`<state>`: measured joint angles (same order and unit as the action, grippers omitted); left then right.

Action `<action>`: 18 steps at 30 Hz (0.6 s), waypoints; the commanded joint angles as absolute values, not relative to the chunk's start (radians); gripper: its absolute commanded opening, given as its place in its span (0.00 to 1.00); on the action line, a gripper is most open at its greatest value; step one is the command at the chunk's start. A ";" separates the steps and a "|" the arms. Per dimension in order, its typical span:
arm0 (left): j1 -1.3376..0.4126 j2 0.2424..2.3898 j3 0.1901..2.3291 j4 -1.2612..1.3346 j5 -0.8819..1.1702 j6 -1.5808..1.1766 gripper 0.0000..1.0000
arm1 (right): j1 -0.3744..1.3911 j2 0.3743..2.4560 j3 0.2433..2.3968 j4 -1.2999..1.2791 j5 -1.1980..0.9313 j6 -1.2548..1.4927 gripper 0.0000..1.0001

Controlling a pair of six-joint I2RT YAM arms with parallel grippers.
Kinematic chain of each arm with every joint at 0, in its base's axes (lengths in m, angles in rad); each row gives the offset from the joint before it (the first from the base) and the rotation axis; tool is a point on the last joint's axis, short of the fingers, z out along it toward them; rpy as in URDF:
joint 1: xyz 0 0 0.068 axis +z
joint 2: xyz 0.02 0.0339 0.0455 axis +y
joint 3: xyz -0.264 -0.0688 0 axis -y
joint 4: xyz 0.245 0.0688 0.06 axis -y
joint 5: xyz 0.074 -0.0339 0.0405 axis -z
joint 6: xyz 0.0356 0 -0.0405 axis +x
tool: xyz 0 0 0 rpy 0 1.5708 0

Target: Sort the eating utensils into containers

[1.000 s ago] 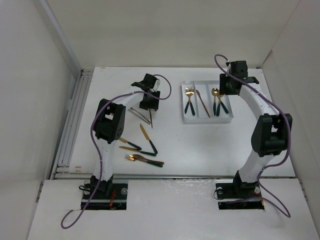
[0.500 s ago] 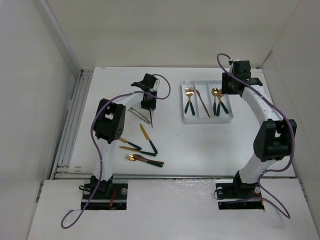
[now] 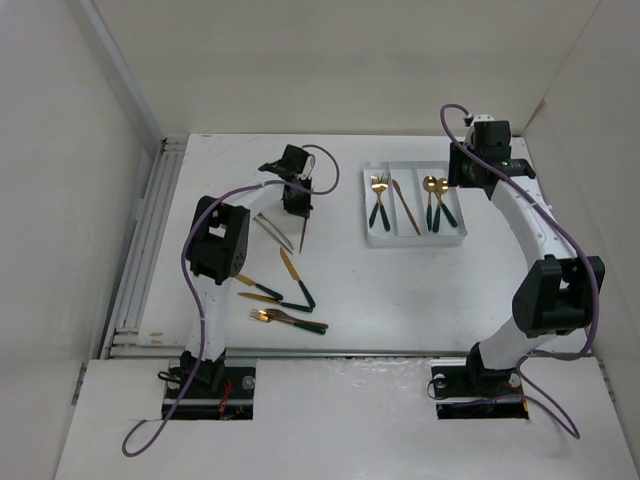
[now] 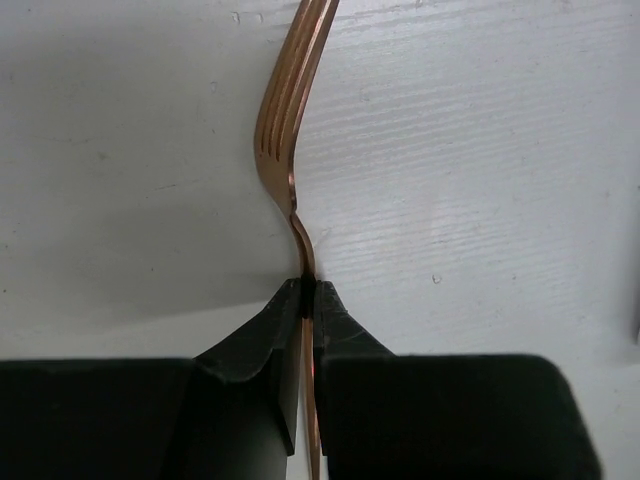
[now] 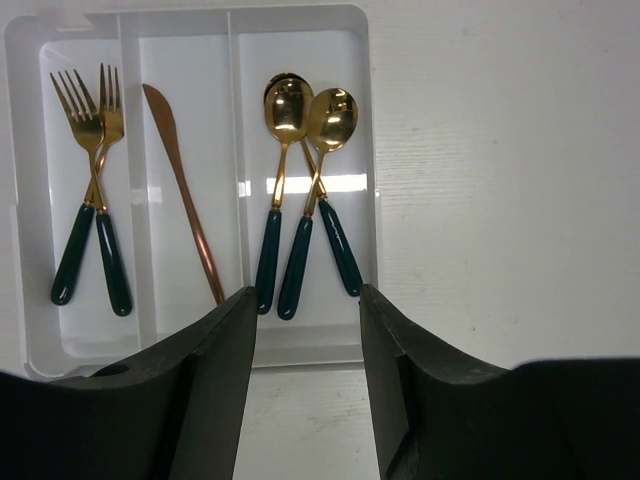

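Where the left gripper meets its load, the jaws are pressed together on the slim stem of an all-copper fork, just behind the bend below the tines. The pads bear on the fork's flat faces, so it sits edge-on between them. That looks like the steadier hold, since a thin stem pinched across its edges would likely twist. The tines point away from the wrist over the white table, and I cannot tell whether they touch it or hang just clear. From above, the fork slants down from the gripper, beside two silver pieces and well apart from the white tray.

Near that tray the right gripper hangs with its jaws apart and nothing between them, the spoon compartment framed by its fingers. Sorting by kind explains the layout: two green-handled forks lie in the compartment nearest the left arm, one copper knife in the middle, and three green-handled spoons in the far one. By that rule the held fork belongs with the forks. The empty right gripper seems to be waiting at the tray's far side, leaving the approach free. More knives and forks lie loose near the left arm's base, so the task looks under half done
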<state>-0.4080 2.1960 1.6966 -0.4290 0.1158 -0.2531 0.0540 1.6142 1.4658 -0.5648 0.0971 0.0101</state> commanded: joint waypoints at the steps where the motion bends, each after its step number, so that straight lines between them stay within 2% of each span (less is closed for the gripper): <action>1: -0.382 2.188 1.687 -0.446 0.207 -0.259 0.00 | 0.061 1.556 1.448 -0.546 0.080 0.009 0.51; 11: -0.353 1.945 1.678 -0.364 0.414 -0.213 0.00 | 0.061 1.499 1.401 -0.433 0.000 0.052 0.51; 18: -0.318 1.902 1.738 -0.348 0.685 -0.204 0.00 | 0.061 1.415 1.287 -0.267 -0.107 0.158 0.51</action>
<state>-0.3260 1.9648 1.6951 -0.3923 0.5297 -0.2188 0.0540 1.4746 1.3148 -0.4175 -0.0387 0.0956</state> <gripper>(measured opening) 0.032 0.509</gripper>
